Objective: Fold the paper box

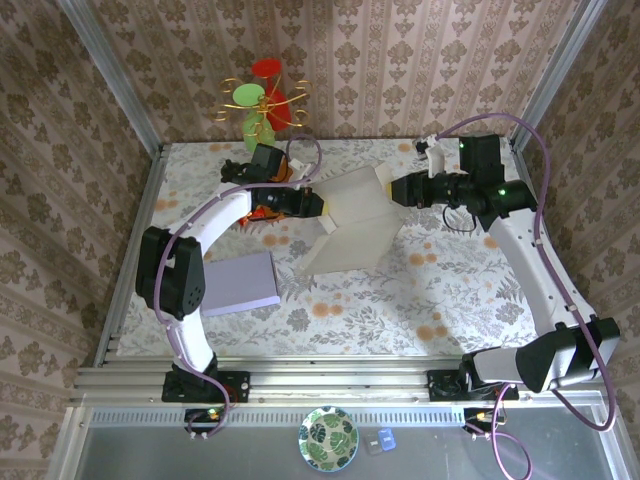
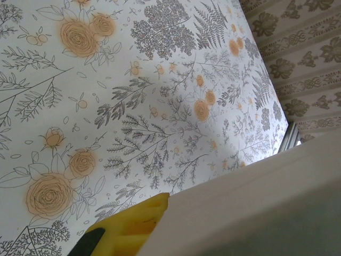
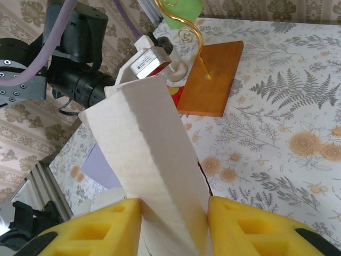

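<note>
Box (image 1: 355, 228) sits between the two hands, left hand (image 1: 323, 207) pinched shut on one edge, right hand (image 1: 387, 187) still part open around the opposite fold.

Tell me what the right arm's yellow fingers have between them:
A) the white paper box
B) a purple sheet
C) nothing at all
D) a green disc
A: in the right wrist view, the right fingers sit one on each side of the box, not yet closed on its white card.
</note>
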`<control>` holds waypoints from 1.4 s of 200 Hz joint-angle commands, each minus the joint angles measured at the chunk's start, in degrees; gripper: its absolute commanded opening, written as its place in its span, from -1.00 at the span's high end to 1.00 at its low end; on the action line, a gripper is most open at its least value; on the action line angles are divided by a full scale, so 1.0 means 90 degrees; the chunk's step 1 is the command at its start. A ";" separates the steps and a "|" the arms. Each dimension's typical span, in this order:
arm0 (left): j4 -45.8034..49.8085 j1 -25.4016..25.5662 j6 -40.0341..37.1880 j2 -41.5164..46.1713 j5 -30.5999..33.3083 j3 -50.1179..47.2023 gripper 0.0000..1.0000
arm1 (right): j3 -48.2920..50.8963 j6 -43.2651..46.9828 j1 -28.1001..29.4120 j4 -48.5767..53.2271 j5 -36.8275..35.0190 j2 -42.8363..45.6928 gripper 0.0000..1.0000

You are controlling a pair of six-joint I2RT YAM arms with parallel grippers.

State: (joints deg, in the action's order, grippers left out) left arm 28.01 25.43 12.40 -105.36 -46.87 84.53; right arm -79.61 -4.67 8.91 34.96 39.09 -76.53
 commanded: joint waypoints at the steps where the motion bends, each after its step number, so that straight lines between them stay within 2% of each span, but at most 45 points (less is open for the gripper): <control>1: -0.0145 0.0003 0.0103 0.0081 -0.0430 0.0155 1.00 | 0.0128 0.0011 0.0037 0.0202 0.0130 0.0087 0.23; 53: -0.0109 0.0026 0.0091 0.0159 -0.0413 0.0129 1.00 | 0.0079 0.0188 0.0309 0.0246 -0.1107 0.0198 0.30; 108: 0.0011 0.0041 0.0095 0.0178 -0.0285 0.0173 1.00 | 0.0133 0.0522 0.0808 0.0271 -0.2439 0.0413 0.26; 149: 0.0273 0.0042 0.0035 0.0152 -0.0053 0.0351 1.00 | -0.0023 0.0831 0.1291 0.0514 -0.3445 0.0227 0.26; 152: 0.0286 0.0206 0.0033 0.0154 -0.0038 0.0357 1.00 | -0.0037 0.0854 0.1325 0.0526 -0.3504 0.0214 0.26; 165: 0.0343 0.0241 0.0038 0.0145 0.0022 0.0391 1.00 | -0.0087 0.0942 0.1462 0.0567 -0.3759 0.0141 0.26; 219: 0.0568 0.0348 -0.0050 0.0169 0.0205 0.0546 1.00 | -0.0301 0.0990 0.1805 0.0646 -0.4709 -0.0176 0.21; 251: 0.0687 0.0414 -0.0031 0.0183 0.0401 0.0595 1.00 | -0.0380 0.0986 0.1925 0.0680 -0.5398 -0.0315 0.24; 280: 0.0887 0.0492 0.0105 0.0164 0.0784 0.0700 1.00 | -0.0467 0.0821 0.1986 0.0758 -0.5927 -0.0523 0.40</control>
State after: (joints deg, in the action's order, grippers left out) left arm 34.39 28.25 12.62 -105.36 -39.88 87.96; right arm -82.02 3.05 25.96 40.01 -8.01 -78.74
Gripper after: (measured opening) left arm 0.101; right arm 0.324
